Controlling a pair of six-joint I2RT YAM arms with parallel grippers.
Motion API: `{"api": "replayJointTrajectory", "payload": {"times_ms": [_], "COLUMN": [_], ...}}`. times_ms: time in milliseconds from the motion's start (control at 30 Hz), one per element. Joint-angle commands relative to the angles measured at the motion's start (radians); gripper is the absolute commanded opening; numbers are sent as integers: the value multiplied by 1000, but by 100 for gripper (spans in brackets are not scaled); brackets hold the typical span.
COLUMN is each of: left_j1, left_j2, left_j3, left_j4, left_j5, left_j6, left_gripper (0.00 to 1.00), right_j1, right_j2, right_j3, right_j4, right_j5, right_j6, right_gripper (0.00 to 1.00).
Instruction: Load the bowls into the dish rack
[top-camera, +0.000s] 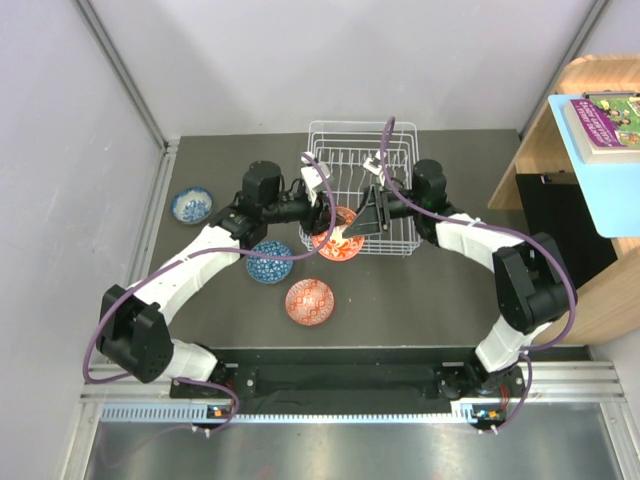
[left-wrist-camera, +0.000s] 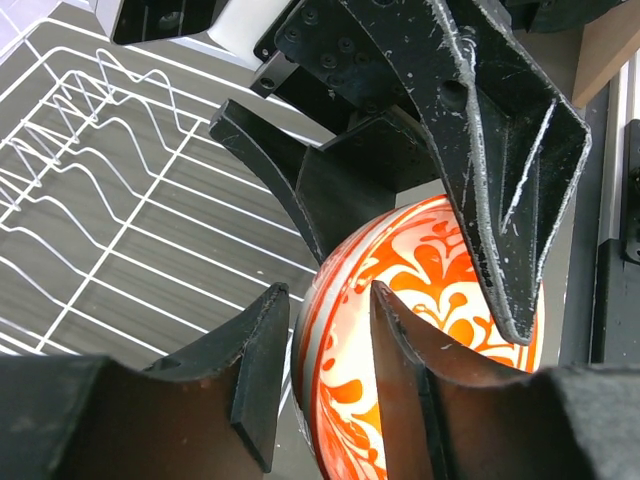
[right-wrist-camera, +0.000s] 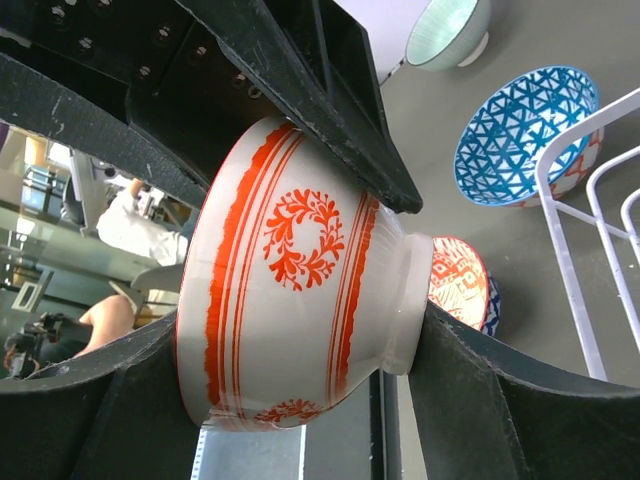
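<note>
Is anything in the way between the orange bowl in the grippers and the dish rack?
Nothing loose. The orange bowl is at the dish rack's near-left corner, and no bowl shows inside it. But the open left gripper straddles the bowl's rim while the right gripper grips it, so the left should back off first.

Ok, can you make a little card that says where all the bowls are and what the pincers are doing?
held: orange bowl, by the dish rack's near left corner
right pincer: shut on that bowl
left pincer: open, astride its rim
on table: far blue bowl, near blue bowl, second orange bowl
rack: no bowl seen inside
</note>
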Motion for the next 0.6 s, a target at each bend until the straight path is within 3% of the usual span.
{"api": "replayJointTrajectory", "payload": {"times_ms": [0, 567], "left_j1": [-4, 34], "left_j2": [-14, -28], "left_j3": [45, 39], "left_j4": [-2, 35], "left_j5": [-8, -271], "left_j6": [18, -11], "left_gripper": [50, 87], "right_j1": [-13, -76], "right_j2": [-20, -46], "right_j3": [20, 34], "right_j4": [12, -137], "right_j5": [11, 119], "right_j6": [-51, -173], "right_gripper": [0, 0]}}
